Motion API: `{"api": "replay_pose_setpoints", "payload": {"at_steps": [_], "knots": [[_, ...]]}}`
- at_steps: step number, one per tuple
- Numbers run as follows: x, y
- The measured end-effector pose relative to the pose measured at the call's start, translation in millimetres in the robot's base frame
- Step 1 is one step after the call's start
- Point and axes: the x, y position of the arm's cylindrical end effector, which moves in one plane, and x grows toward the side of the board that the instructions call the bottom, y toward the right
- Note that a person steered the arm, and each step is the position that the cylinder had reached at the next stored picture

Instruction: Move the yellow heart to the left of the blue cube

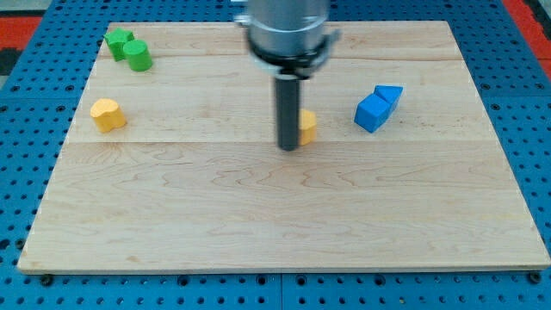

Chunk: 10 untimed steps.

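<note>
Rod tip (pixel 287 148) touches a yellow block (pixel 306 127), partly hidden, presumably the yellow hexagon, left of the blue cube (pixel 372 113) on the counter (pixel 258 224). No claw fitted; nothing held. Recommend centred rightward push of the yellow heart at far left, stopping before contact.

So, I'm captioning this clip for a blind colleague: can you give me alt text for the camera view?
On a wooden board, my tip rests against the left side of a yellow block that the rod partly hides, with a blue cube and a second blue block to the view's right. Another yellow block sits at the left and two green blocks at top left.
</note>
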Motion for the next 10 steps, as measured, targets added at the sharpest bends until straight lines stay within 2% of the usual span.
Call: {"api": "replay_pose_setpoints", "payload": {"at_steps": [1,2,3,4,5,6,7,8,9,10], "knots": [[-5,12],[23,-53],[-12,-59],[-41,-14],[-40,64],[-40,86],[-35,-12],[12,-123],[60,-268],[39,-347]]}}
